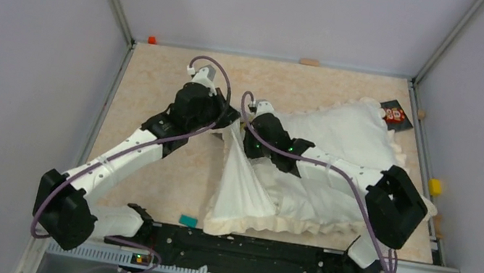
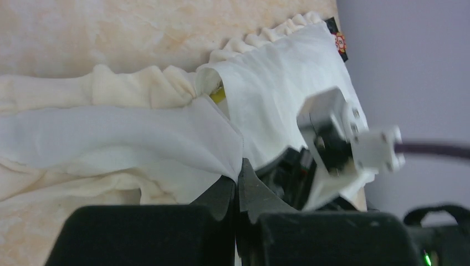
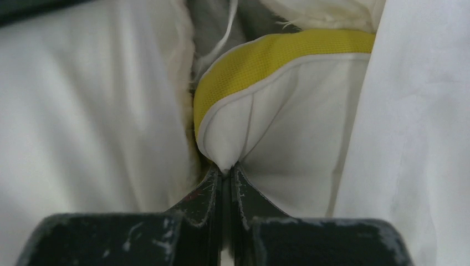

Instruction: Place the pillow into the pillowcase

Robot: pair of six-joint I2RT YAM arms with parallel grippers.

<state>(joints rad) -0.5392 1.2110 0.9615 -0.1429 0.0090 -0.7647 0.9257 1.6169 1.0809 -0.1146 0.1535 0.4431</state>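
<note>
My left pincer [image 2: 238,169] is clamped tight on a fold of the thin cream-white pillowcase with the ruffled border [image 2: 138,133], holding that edge up at the mouth of the case. My right pincer [image 3: 227,169] is pinched closed on a corner of the plump white quilted pillow with the yellow band [image 3: 277,127]. The pillow sits inside the case, and only that corner shows at the mouth. The case lies on the right half of the beige speckled tabletop [image 1: 159,87].
</note>
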